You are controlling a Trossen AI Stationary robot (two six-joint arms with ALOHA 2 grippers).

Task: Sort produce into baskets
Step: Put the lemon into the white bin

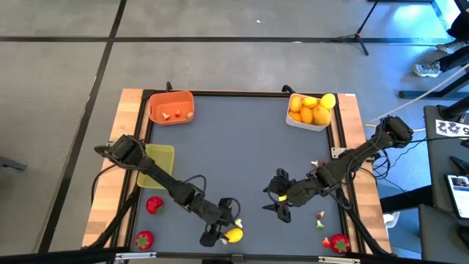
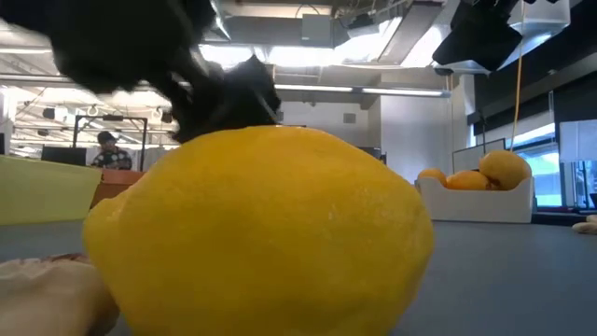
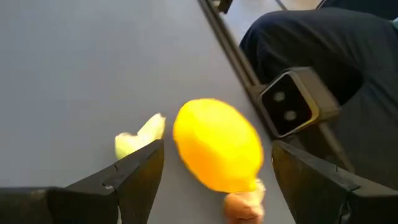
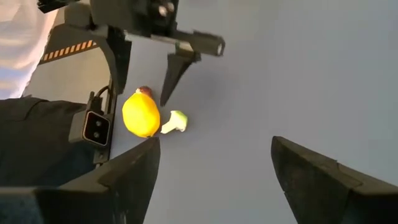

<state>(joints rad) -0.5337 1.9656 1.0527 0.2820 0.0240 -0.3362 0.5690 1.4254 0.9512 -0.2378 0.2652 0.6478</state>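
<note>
lying near the front edge of the grey surface (image 1: 242, 147), the yellow lemon (image 1: 234, 235) is a smooth, matte oval; in the left wrist view its long axis runs slantwise between the fingers, nub end toward the camera, touching a small tan bit (image 3: 244, 206). the left pincer (image 1: 222, 221) hangs over it with fingers spread wide on either side, gripping nothing. a pale green floret-shaped piece (image 3: 140, 135) lies just beside the lemon, near one finger. the right pincer (image 1: 278, 202) stands well apart toward the middle, also wide open and empty; its wrist view shows the left pincer, lemon and green piece together from farther off. the high view shows the baskets: an orange one (image 1: 171, 107) with a few small bits at the far left, a white one (image 1: 311, 111) heaped with round orange and yellow fruit at the far right, and a translucent yellow-green one (image 1: 156, 165) under the left arm. red strawberries (image 1: 154, 204) lie near the front corners. the low view is filled by the lemon's rounded side, the white basket behind.
</note>
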